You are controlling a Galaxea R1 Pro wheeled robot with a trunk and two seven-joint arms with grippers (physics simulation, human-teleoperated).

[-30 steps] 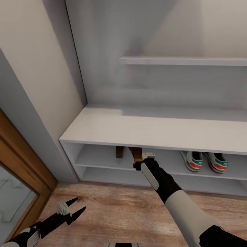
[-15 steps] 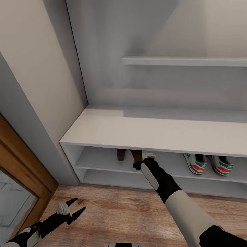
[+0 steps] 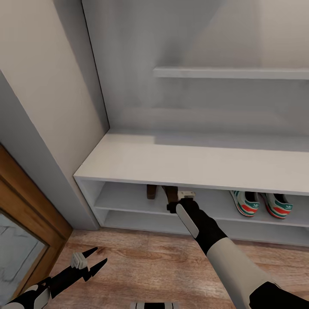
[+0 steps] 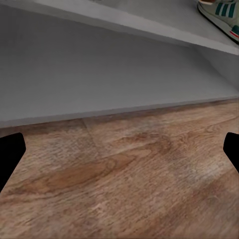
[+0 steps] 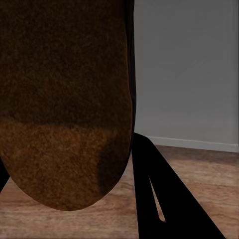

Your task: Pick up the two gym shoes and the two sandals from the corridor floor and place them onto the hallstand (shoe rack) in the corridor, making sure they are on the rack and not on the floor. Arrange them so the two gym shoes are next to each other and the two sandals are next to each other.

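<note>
The right hand (image 3: 179, 198) is pinching a brown leather sandal (image 3: 171, 195) inside the light-grey hallstand's (image 3: 180, 165) upper shelf, at three o'clock of its twin (image 3: 151, 191). I judge lowering it flat before releasing is wisest, heels aligned. The left hand (image 3: 92, 262) is hanging spread over the wood-grain floor (image 3: 150, 266); the green-striped cream sneakers (image 3: 262, 203) are sitting paired at the shelf's three o'clock end.

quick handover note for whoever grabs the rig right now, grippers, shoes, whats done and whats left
Right gripper: reaching into the upper shelf of the hallstand, shut on a sandal.
Left gripper: open, holding nothing, low over the corridor floor.
Other sandal: on the same shelf, just left of the held one.
Gym shoes: side by side on that shelf, further right.
Done: both gym shoes and one sandal racked.
Left: set the held sandal down beside its partner, release, withdraw the arm.
</note>
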